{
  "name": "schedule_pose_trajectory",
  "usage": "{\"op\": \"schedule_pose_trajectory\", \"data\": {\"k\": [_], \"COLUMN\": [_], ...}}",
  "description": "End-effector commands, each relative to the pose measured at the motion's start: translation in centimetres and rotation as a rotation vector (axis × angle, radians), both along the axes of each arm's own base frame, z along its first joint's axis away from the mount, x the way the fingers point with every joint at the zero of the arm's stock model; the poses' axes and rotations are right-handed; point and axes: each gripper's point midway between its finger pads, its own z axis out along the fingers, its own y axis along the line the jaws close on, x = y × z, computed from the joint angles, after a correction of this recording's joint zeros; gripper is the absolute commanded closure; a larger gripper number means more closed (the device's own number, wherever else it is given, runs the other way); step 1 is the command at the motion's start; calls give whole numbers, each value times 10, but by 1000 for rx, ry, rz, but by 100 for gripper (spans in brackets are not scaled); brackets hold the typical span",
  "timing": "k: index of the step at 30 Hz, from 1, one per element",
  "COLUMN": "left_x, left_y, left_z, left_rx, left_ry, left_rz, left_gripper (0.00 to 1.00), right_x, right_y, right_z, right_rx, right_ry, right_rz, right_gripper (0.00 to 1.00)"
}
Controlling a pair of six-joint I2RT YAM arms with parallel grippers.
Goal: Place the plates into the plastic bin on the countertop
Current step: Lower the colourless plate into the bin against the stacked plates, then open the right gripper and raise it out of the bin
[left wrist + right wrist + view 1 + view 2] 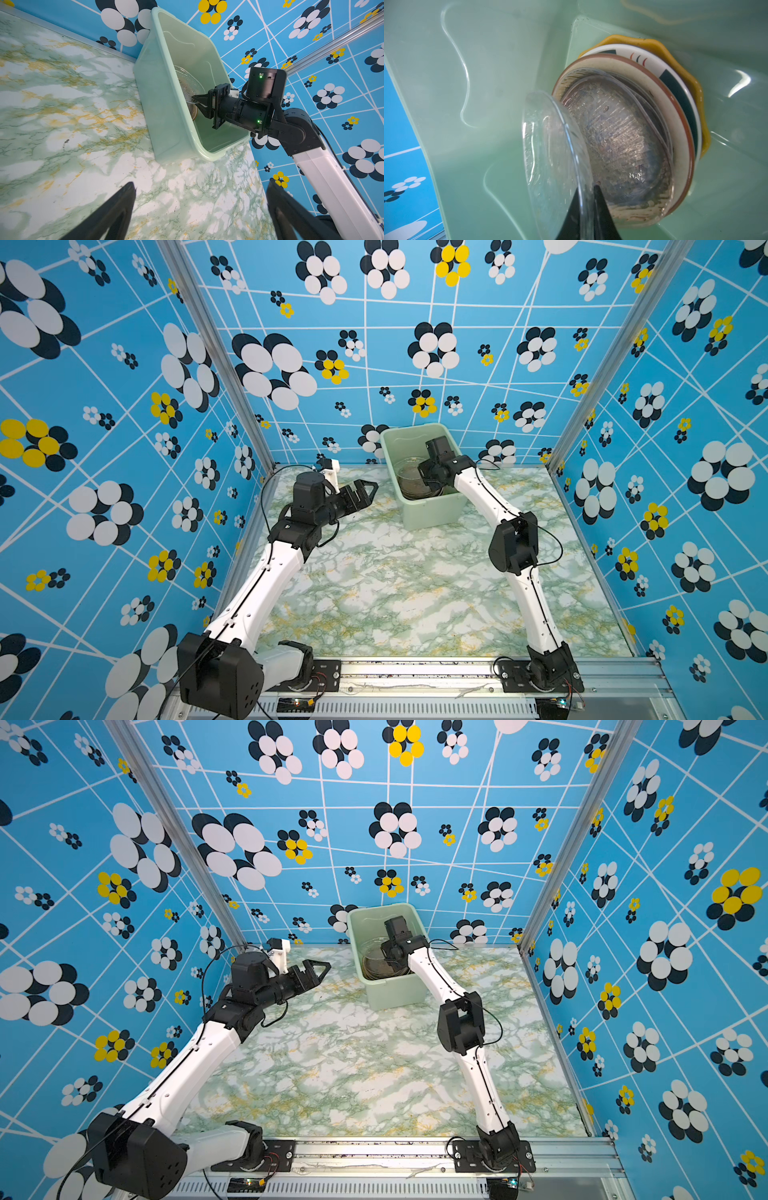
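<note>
The pale green plastic bin (428, 514) (395, 994) stands on the marble countertop (395, 593) against the back wall. My right gripper (588, 186) (196, 99) reaches down into it, shut on the rim of a clear plate (550, 145) that is tilted on edge over the stack. The stack of plates (409, 485) lies on the bin's floor: a yellow scalloped one (675, 54) lowest, then a white dark-rimmed one (675, 83), a cream brown-rimmed one (679, 116), and glass ones (623, 135) on top. My left gripper (372, 486) (200, 187) hovers open and empty left of the bin.
Blue flowered walls (124, 448) close in the countertop on three sides, with metal posts (232, 377) in the back corners. The arm bases sit on a metal rail (415, 672) along the front edge. No plates show on the countertop outside the bin.
</note>
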Motion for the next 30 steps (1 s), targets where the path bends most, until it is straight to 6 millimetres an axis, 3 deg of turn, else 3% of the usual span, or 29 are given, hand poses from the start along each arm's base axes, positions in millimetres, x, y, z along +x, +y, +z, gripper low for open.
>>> {"op": "schedule_pose_trajectory", "data": {"k": [1, 9, 15, 21, 24, 30], "left_x": [-6, -6, -7, -9, -13, -23], "left_y": [6, 11, 13, 16, 18, 27], "left_z": [6, 4, 5, 10, 14, 25], "left_rx": [-6, -1, 0, -1, 0, 8], "left_ry": [-7, -5, -3, -10, -18, -39], "left_rz": [16, 31, 40, 46, 50, 77], "left_gripper": [1, 1, 1, 1, 1, 1], "right_x": [-9, -10, -10, -11, -11, -13], "right_y": [-35, -34, -36, -39, -41, -37], "right_z": [-47, -54, -44, -20, -3, 32], "right_rx": [-64, -60, -72, -88, -98, -108], "right_ry": [142, 158, 140, 102, 77, 16], "right_rz": [-120, -132, -142, -153, -156, -136], "right_gripper": [85, 81, 61, 46, 33, 24]}}
